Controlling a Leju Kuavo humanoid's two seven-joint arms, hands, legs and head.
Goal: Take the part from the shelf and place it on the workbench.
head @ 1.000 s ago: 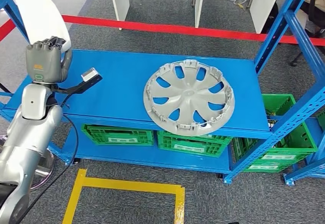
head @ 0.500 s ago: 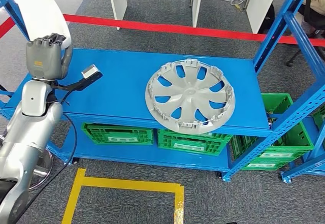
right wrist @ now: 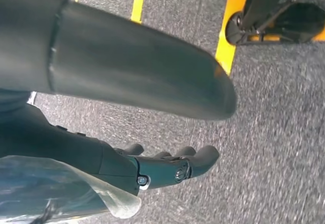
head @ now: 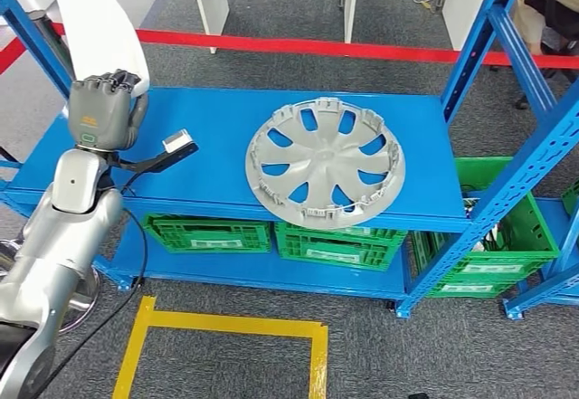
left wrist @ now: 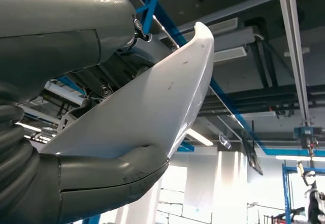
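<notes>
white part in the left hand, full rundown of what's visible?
The white part is a smooth, glossy curved panel, plastic or painted by its look, tapering to a rounded tip. The left hand grips its lower end and holds it raised, tip up, above the left end of the blue shelf. In the left wrist view the part sits between thumb and fingers, with a few small dark marks on its surface. Its lower end is hidden by the hand.
</notes>
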